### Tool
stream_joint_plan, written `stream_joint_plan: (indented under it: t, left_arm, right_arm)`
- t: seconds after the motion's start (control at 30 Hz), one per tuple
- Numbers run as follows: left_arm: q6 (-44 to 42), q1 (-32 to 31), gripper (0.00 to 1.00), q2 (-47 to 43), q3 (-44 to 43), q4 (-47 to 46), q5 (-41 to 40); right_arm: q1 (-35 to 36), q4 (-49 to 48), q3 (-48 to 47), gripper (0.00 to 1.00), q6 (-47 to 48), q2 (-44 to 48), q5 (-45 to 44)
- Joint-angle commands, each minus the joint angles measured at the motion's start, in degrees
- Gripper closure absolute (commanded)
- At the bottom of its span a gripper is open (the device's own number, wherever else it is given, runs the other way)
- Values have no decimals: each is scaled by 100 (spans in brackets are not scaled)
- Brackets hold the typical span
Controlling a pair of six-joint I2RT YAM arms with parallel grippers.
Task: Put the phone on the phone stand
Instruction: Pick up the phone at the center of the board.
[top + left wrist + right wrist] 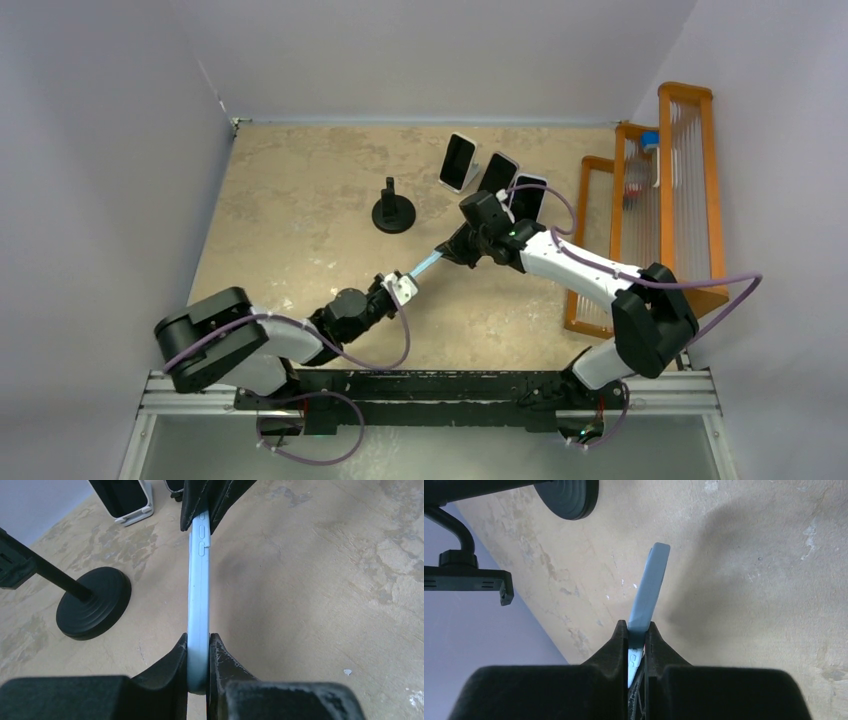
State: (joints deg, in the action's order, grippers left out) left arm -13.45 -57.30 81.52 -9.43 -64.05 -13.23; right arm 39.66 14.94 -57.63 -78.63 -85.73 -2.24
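A light-blue phone (424,265) hangs edge-on above the table between my two arms. My left gripper (404,287) is shut on its near end, and in the left wrist view the fingers (172,662) press both flat faces of the phone (198,595). My right gripper (452,250) is shut on the far end, the phone (651,582) sticking out past its jaws (637,626). The black phone stand (393,210), with a round base and upright stem, stands to the left of the phone and behind it. It holds nothing. Its base (93,603) also shows in the left wrist view.
Three dark-screened phones lean on white stands (459,162) at the back, right behind my right gripper. An orange rack (690,180) with clear rods runs along the right edge. Grey walls close in the left, back and right sides.
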Motion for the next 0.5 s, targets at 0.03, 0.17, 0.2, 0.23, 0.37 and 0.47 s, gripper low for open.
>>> stream_joint_plan:
  t: [0.03, 0.17, 0.2, 0.23, 0.37, 0.47]
  left_arm:
    - [807, 1208, 100, -1318, -461, 1267, 2543]
    - [769, 2086, 100, -2370, -948, 2421, 3766]
    - [700, 2114, 100, -2468, -1093, 2661, 3856]
    - [686, 2119, 100, -2484, -1183, 2679, 4013]
    - [719, 2437, 100, -2136, -2169, 3583, 5650]
    - [471, 2975, 100, -1517, -3462, 5082, 7291]
  right_arm:
    - [68, -998, -160, 76, 791, 470, 735]
    - [-5, -1419, -122, 2, 2931, 997, 259]
    - [-47, -1734, 34, 1, 3444, 1293, 94]
    - [-89, -1985, 174, 1, 3912, 1575, -46]
    - [-181, -3156, 743, 1, 5898, 2810, 140]
    - [-207, -3766, 1362, 1, 7398, 3437, 1504]
